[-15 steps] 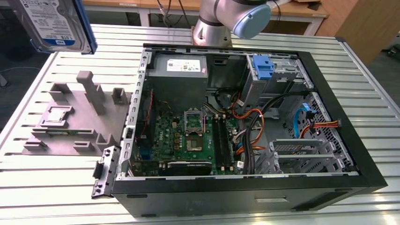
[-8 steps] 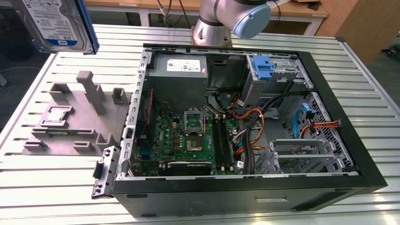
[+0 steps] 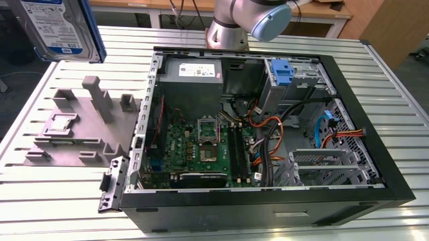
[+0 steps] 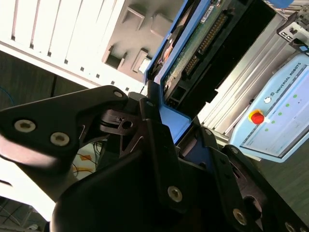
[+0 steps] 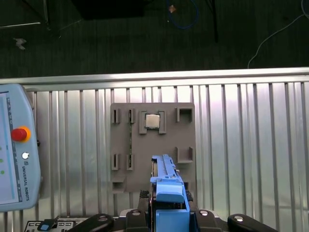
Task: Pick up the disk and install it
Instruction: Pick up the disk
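Disk: flat silver-grey rectangular disk with a blue-and-white label and blue plastic side rails. It is held in the air at the exterior view's far left, label face showing, clear of the case.
Hand: black metal hand clamped on the disk, with its fingers against the blue rail. In the first wrist view the disk sits edge-on in the hand.
Fixture: grey moulded plastic fixture flat on the table. In the first wrist view the fixture lies beyond the disk's edge, with a small square silver chip seated in one pocket.
Case: open black metal computer case on its side, to the exterior view's right of the fixture. The green motherboard is exposed, and a bare blue plastic bracket stands in the far bay.
Table: silver slatted metal table carries the fixture and case.
Pendant: light-blue pendant with a red button, beside the fixture and apart from it.
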Controlling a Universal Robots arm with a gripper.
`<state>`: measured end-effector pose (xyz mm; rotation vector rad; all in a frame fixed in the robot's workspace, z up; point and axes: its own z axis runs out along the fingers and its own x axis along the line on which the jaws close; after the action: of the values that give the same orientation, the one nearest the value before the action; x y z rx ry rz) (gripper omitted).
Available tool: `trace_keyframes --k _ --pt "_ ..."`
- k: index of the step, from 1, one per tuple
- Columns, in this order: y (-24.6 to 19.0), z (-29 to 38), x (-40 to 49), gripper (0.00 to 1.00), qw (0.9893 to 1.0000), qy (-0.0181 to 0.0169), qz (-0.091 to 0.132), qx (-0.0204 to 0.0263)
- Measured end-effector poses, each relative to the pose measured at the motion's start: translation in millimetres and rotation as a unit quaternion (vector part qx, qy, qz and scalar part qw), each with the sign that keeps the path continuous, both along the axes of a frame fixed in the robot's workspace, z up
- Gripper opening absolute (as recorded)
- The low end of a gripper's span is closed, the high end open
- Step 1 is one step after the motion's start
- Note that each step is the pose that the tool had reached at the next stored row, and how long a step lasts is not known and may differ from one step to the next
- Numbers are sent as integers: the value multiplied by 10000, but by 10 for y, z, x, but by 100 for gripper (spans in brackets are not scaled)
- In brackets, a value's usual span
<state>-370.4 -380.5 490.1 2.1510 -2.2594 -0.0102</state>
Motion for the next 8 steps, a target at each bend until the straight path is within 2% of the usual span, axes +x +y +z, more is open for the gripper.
trace_keyframes --k 5,8 --pt "-4 -22 162 36 10000 0 0 0" --pt "-5 -34 222 36 10000 -3 0 1"
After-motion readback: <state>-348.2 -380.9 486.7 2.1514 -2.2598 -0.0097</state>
